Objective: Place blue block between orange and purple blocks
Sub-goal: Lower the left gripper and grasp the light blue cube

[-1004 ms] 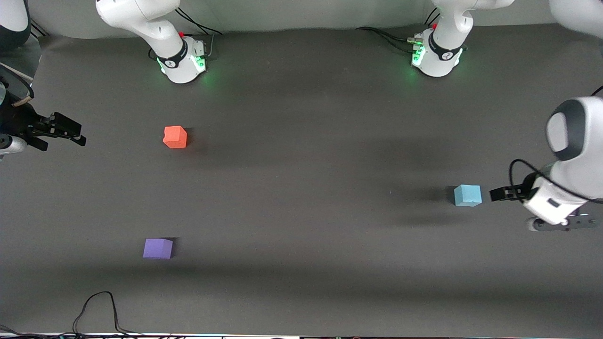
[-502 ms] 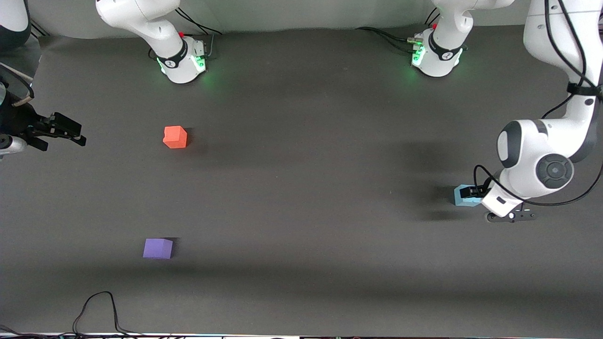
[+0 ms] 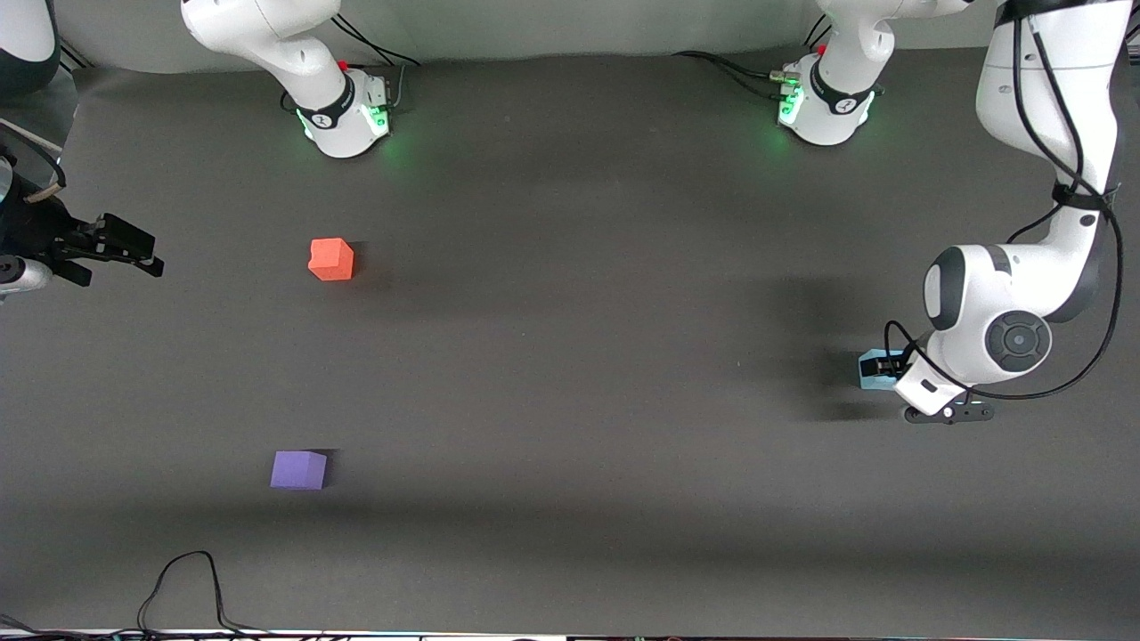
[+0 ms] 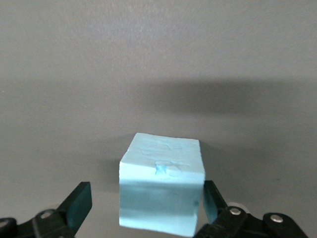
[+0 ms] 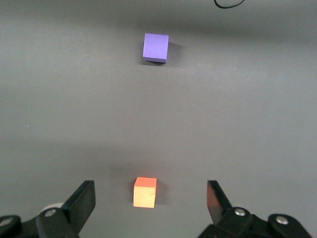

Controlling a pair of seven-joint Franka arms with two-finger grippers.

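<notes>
The left gripper [image 4: 146, 206] sits low at the blue block [image 3: 875, 371] near the left arm's end of the table [image 3: 570, 356], fingers [image 4: 79, 203] spread around it (one touching). The right gripper [image 3: 111, 243] waits, fingers apart, well apart from the orange block [image 3: 331, 259] and purple block [image 3: 298, 469].

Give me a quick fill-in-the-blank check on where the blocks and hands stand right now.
1. The left hand has its open fingers on either side of the ____ block.
2. The blue block sits on the table toward the ____ arm's end.
3. The purple block lies ____ the front camera than the orange block.
4. The right hand waits with its fingers ____.

Missing words: blue; left; nearer to; open
</notes>
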